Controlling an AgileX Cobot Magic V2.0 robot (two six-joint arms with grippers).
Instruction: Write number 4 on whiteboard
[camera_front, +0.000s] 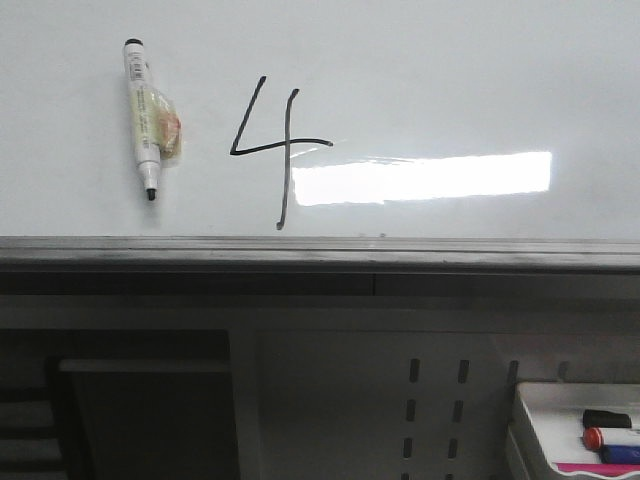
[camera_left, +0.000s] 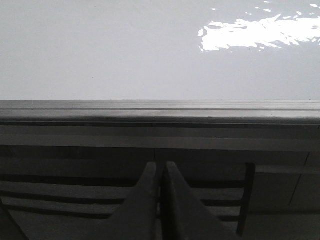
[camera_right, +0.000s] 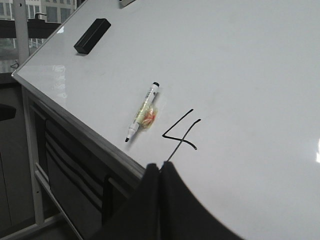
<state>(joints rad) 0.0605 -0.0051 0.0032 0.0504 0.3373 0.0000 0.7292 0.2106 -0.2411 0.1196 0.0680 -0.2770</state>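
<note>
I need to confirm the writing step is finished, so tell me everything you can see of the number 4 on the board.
The number 4 is drawn in thin black marker strokes on the whiteboard: a slanted left line, a crossbar, and a long, slightly wavy vertical stem, with the top left open. It looks complete and unsmudged. It sits right of the marker stuck to the board; its crossbar ends by the bright reflection. Nothing touches it.

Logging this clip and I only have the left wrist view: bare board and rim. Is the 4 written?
Observer: Yes, the number 4 stands on the whiteboard, complete.
Operator: Where's the marker?
Observer: A marker sticks to the board left of the 4, tip down, uncapped.
Operator: Anything else on the board?
Observer: A black eraser, seen only from the right wrist.
Operator: Right gripper?
Observer: The right gripper is shut, empty.
</note>
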